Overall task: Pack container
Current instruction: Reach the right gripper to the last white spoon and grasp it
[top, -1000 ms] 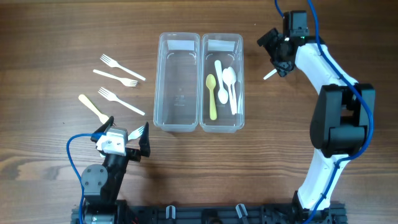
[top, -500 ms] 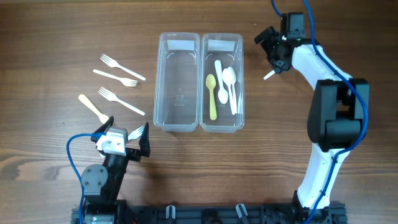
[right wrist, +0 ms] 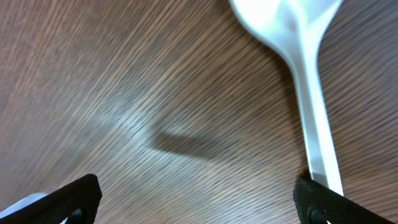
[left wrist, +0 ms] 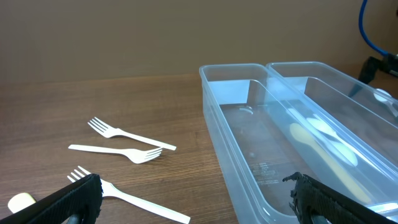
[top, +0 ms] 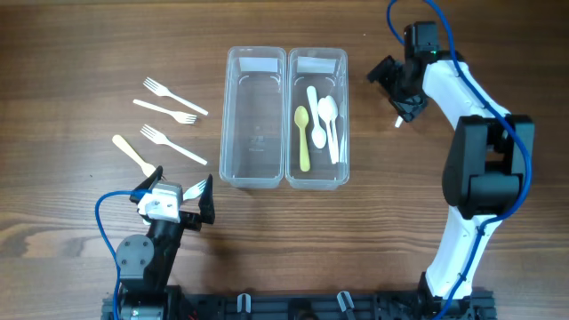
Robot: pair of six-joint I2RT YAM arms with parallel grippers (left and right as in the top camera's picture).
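Observation:
Two clear containers stand side by side. The left container [top: 225, 116] is empty. The right container [top: 345, 116] holds a yellow spoon [top: 303, 138] and three white spoons [top: 328, 116]. My right gripper [top: 397, 84] hovers open to the right of the containers, over a white spoon [right wrist: 305, 74] lying on the table. Its handle runs down to my right fingertip in the right wrist view [right wrist: 199, 202]. Only the spoon's tip [top: 398, 122] shows from overhead. My left gripper [top: 182, 197] is open and empty at the front left, and it also shows in the left wrist view [left wrist: 196, 205].
Three white forks [top: 175, 96] [top: 165, 111] [top: 172, 144] and a cream utensil [top: 133, 154] lie on the wooden table left of the containers. The forks also show in the left wrist view [left wrist: 127, 133]. The right arm reaches in from the front right.
My right gripper has turned and shifted a little toward the front. The white spoon tip showing under it now lies further right. The left arm has not moved.

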